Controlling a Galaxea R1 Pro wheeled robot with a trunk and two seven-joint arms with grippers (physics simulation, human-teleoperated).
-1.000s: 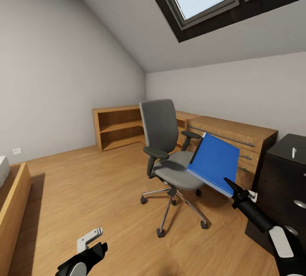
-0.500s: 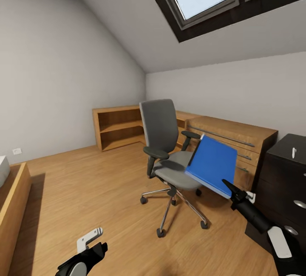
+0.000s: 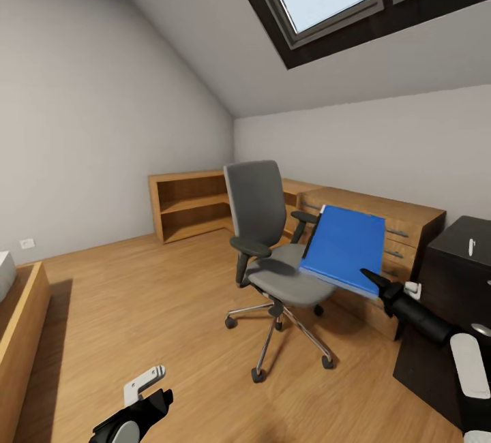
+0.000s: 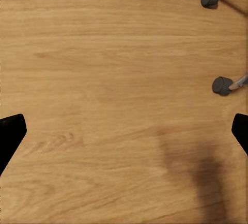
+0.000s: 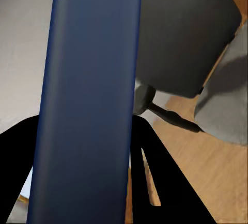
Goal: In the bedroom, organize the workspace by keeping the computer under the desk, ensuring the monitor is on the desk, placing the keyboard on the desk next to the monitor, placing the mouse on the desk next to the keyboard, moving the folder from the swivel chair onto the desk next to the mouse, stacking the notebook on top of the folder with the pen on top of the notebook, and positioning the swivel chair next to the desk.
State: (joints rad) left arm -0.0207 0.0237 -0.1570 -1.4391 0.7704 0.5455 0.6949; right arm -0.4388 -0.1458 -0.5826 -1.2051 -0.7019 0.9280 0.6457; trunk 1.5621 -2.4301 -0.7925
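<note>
The blue folder (image 3: 344, 249) hangs tilted in the air beside the swivel chair (image 3: 262, 225), just clear of its grey seat. My right gripper (image 3: 377, 281) is shut on the folder's lower corner. In the right wrist view the folder's edge (image 5: 88, 100) runs between the black fingers (image 5: 147, 146), with the chair's back (image 5: 181, 33) behind it. The black desk (image 3: 453, 276) stands at the far right, and a thin white pen (image 3: 471, 245) lies on its top. My left gripper (image 3: 146, 395) hangs low over the floor, and its jaws stand wide open in the left wrist view (image 4: 124, 131).
A low light-wood dresser (image 3: 372, 215) and an open shelf unit (image 3: 191, 204) line the far wall behind the chair. A wooden bed frame (image 3: 20, 320) is at the left edge. Two chair casters (image 4: 222, 85) show over the wood floor (image 3: 136, 293). A skylight is overhead.
My right arm has carried the folder a little up and to the right, toward the desk, and the folder now tilts flatter. The left arm and the chair have not moved.
</note>
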